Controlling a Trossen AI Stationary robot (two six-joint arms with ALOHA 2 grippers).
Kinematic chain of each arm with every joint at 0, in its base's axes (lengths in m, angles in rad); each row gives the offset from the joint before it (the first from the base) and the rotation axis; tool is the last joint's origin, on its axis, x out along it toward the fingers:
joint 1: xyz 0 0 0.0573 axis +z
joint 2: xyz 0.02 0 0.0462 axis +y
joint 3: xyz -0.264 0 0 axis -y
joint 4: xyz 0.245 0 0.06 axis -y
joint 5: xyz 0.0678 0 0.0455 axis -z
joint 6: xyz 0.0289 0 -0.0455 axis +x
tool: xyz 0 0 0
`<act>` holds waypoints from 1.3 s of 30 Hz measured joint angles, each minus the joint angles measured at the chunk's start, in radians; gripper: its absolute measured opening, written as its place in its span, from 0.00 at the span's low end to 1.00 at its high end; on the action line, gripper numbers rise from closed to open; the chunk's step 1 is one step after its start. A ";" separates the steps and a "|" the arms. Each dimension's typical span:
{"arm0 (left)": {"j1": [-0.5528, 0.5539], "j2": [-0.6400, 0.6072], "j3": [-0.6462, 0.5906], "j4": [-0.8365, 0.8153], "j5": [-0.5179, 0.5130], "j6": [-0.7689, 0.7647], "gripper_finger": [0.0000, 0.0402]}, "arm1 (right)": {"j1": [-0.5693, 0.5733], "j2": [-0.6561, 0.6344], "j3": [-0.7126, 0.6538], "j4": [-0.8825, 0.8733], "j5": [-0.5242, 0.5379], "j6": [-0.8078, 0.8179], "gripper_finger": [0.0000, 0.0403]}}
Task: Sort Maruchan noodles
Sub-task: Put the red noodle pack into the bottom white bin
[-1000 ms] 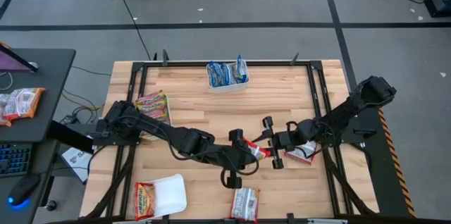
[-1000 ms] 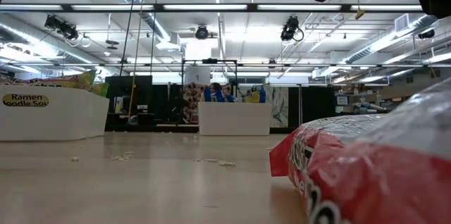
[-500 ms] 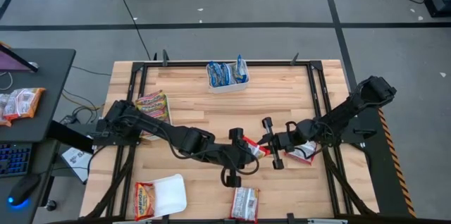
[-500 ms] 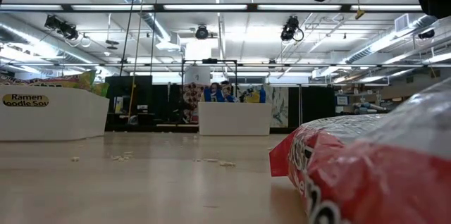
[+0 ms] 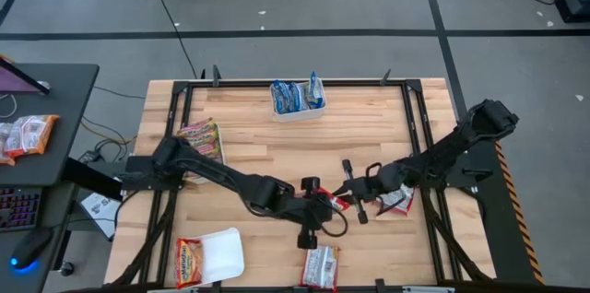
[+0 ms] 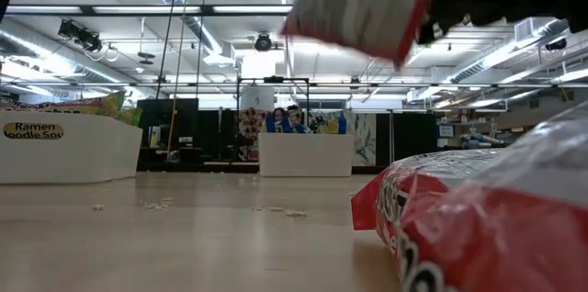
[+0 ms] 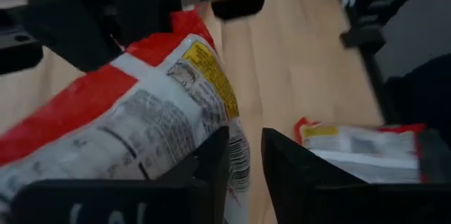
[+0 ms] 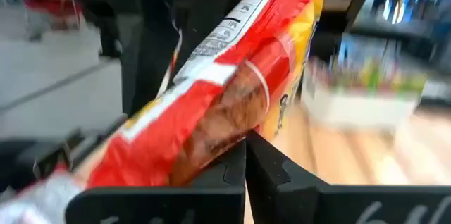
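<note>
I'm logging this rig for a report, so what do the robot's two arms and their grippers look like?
Both arms are dark, nearly black, built of slim jointed links, with thin black cables looping beside them. The left gripper and right gripper each carry two flat, matte black fingers with squared edges. Faint white markings can be made out on them. Each arm rises from a bulkier dark base at the table's side.

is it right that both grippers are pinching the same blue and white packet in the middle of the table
Not quite: the packet is red and white, not blue and white. The right wrist view shows its red wrapper clearly. And only the right gripper is pinching it mid-table; the left gripper has opened and let go.
</note>
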 joint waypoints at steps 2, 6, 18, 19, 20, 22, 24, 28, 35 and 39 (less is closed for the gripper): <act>0.006 0.041 0.000 0.008 0.004 0.002 0.21 | 0.012 0.000 0.000 -0.102 0.029 0.054 0.00; 0.017 0.135 -0.001 0.041 0.038 0.004 0.20 | 0.052 0.000 0.000 -0.289 0.100 0.138 0.00; 0.029 0.282 -0.004 0.175 0.075 -0.004 0.22 | 0.160 -0.003 0.005 -0.622 0.083 0.389 0.01; 0.029 0.279 -0.003 0.178 0.088 -0.005 0.23 | 0.168 -0.002 0.005 -0.629 0.073 0.395 0.01; 0.029 0.273 -0.003 0.172 0.111 -0.008 0.25 | 0.175 -0.002 0.005 -0.635 0.064 0.406 0.01; 0.025 0.256 -0.003 0.135 0.182 -0.032 0.27 | 0.189 -0.002 0.005 -0.666 0.047 0.433 0.01; 0.021 0.230 -0.002 0.052 0.284 -0.059 0.29 | 0.203 -0.002 0.004 -0.706 0.029 0.466 0.01; 0.015 0.168 -0.001 -0.175 0.400 -0.121 0.31 | 0.230 -0.002 0.004 -0.765 -0.017 0.522 0.01; 0.094 0.092 0.000 -0.150 0.122 -0.135 0.31 | 0.267 -0.002 0.002 -0.827 -0.035 0.551 0.01; 0.182 0.121 0.001 0.118 0.313 -0.141 0.34 | 0.274 -0.002 0.002 -0.847 -0.018 0.563 0.01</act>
